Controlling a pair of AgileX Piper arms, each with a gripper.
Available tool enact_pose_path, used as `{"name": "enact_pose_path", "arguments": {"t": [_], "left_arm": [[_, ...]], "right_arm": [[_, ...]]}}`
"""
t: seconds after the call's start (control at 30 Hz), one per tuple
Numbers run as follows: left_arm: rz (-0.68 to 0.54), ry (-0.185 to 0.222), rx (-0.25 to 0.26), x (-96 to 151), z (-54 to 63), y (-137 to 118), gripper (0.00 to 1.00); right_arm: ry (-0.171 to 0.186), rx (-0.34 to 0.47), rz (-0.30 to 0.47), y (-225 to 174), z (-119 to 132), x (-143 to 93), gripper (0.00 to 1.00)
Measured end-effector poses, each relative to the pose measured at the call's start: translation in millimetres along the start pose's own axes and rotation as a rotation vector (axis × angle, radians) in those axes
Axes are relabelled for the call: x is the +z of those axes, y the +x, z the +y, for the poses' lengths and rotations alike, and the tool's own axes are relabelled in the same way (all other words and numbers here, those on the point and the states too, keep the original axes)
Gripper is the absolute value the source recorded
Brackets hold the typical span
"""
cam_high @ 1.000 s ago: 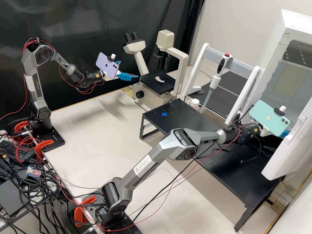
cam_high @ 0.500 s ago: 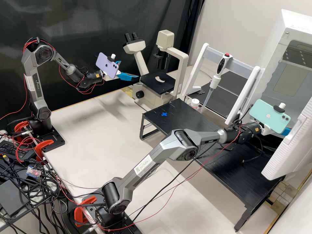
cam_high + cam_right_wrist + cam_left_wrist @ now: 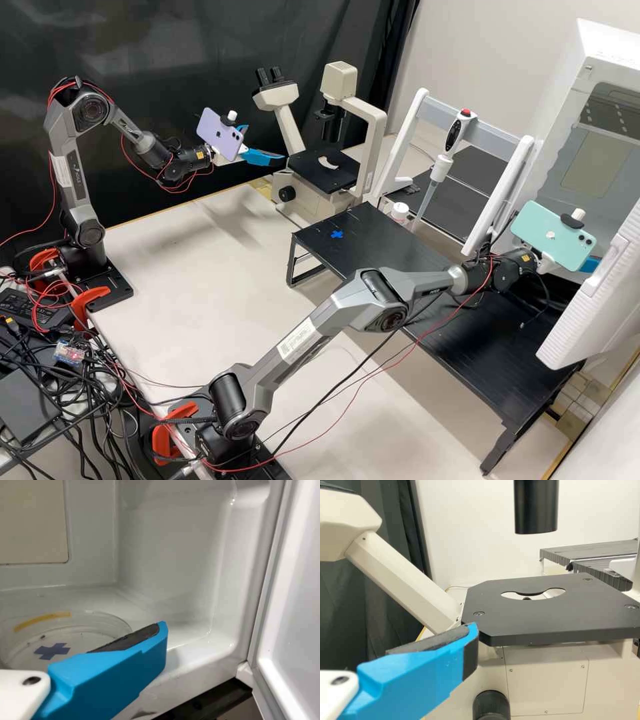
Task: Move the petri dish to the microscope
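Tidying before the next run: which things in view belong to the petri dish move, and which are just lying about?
In the job:
- clear round dish, likely the petri dish
- white chamber it sits in
- microscope, the destination

Probably just about:
- pipette on its white-framed stand
- white-capped container
- blue cross on the black table
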Motion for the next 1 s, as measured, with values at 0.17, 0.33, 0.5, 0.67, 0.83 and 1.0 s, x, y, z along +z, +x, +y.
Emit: {"name": "enact_pose_path", "arguments": {"t": [0.17, 0.33, 0.5, 0.67, 0.83, 1.0], "left_arm": [[0.000, 0.000, 0.000, 0, 0.0, 0, 1.00], [0.000, 0.000, 0.000, 0, 0.0, 0, 1.00], [0.000, 0.000, 0.000, 0, 0.0, 0, 1.00], [0.000, 0.000, 0.000, 0, 0.0, 0, 1.00], [0.000, 0.000, 0.000, 0, 0.0, 0, 1.00], [0.000, 0.000, 0.000, 0, 0.0, 0, 1.00]], "right_arm": [[0.005, -0.004, -0.003, 1, -3, 3, 1.00], [-0.017, -0.010, -0.002, 1, -3, 2, 1.00], [-0.024, -0.006, -0.006, 1, -1, 5, 1.00], [-0.005, 0.003, -0.016, 0, 4, 10, 1.00], [0.005, 0.006, -0.022, -2, 7, 14, 1.00], [0.006, 0.006, -0.030, -6, 12, 15, 1.00]]}}
